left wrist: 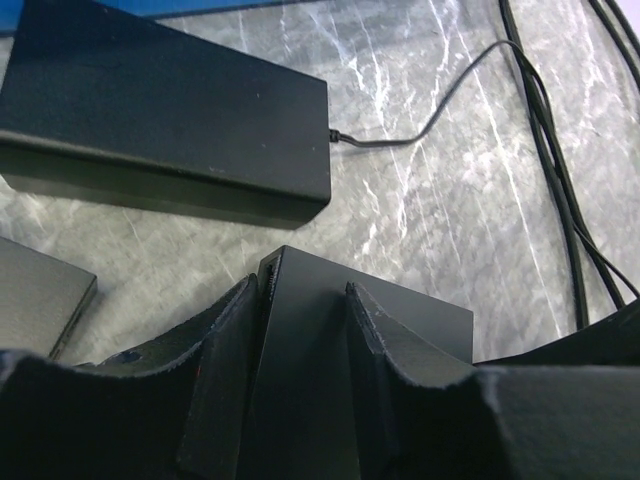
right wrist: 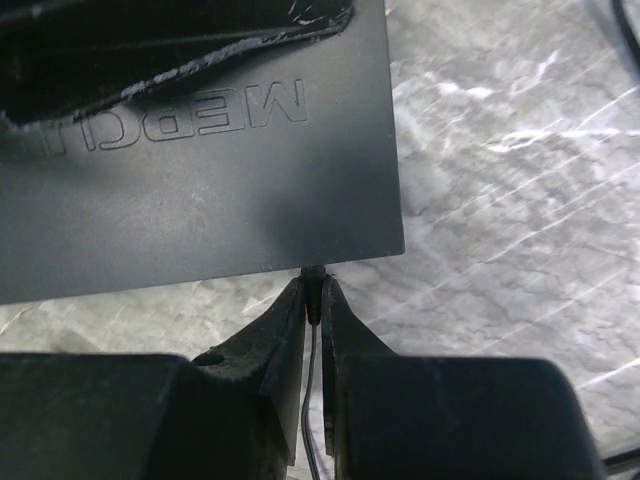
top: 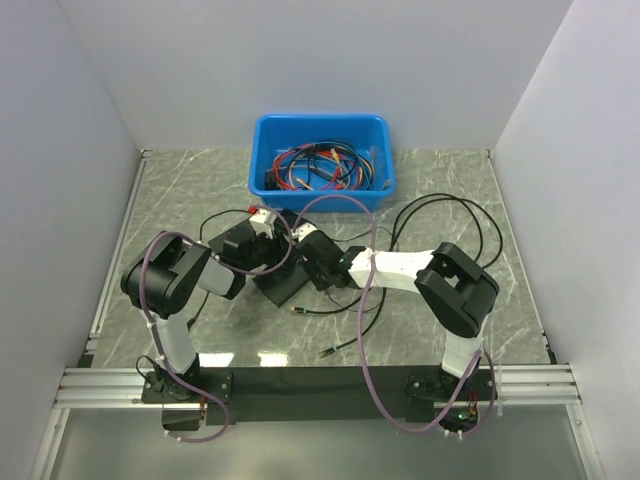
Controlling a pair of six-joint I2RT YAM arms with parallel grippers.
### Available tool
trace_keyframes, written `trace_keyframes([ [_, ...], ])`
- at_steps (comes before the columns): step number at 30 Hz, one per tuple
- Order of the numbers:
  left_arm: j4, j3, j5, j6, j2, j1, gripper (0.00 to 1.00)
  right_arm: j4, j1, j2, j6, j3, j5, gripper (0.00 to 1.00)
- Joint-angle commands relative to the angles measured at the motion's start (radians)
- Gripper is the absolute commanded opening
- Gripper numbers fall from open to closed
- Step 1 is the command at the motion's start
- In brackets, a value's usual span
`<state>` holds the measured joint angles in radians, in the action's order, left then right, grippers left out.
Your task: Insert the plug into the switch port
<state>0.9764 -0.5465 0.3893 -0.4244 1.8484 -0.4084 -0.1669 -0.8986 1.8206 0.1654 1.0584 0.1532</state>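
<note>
Once the left gripper (left wrist: 302,292) clamps the switch (right wrist: 200,190), the right gripper (right wrist: 314,288), pinching the plug (right wrist: 314,275), should push straight in.

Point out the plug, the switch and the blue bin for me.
plug (right wrist: 314,298): right wrist view, on its black body.
switch (right wrist: 200,190): right wrist view, on the flat face near the lettering.
blue bin (top: 320,119): top view, on the far rim.

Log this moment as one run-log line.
left gripper: part open around switch | right gripper: shut on plug | plug: tip at switch edge, insertion depth unclear | status: seating not confirmed
</note>
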Motion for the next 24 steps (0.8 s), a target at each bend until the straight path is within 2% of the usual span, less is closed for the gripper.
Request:
trace_keyframes([
  [1, -0.084, -0.001, 0.109, 0.029, 0.017, -0.087, 0.43, 0.175, 0.020, 0.017, -0.013, 0.109, 0.080, 0.00],
  [9, -0.136, -0.024, 0.121, 0.067, 0.015, -0.138, 0.42, 0.148, 0.023, 0.045, -0.017, 0.173, 0.128, 0.00],
  [14, -0.136, -0.041, 0.187, 0.050, 0.032, -0.139, 0.43, 0.165, 0.023, 0.054, -0.012, 0.192, 0.129, 0.00],
  [18, -0.143, -0.061, 0.224, 0.044, 0.058, -0.139, 0.43, 0.230, 0.021, 0.063, -0.006, 0.195, 0.126, 0.00],
  [24, -0.194, -0.090, 0.185, 0.049, 0.089, -0.139, 0.43, 0.329, 0.023, 0.019, -0.010, 0.124, 0.120, 0.00],
])
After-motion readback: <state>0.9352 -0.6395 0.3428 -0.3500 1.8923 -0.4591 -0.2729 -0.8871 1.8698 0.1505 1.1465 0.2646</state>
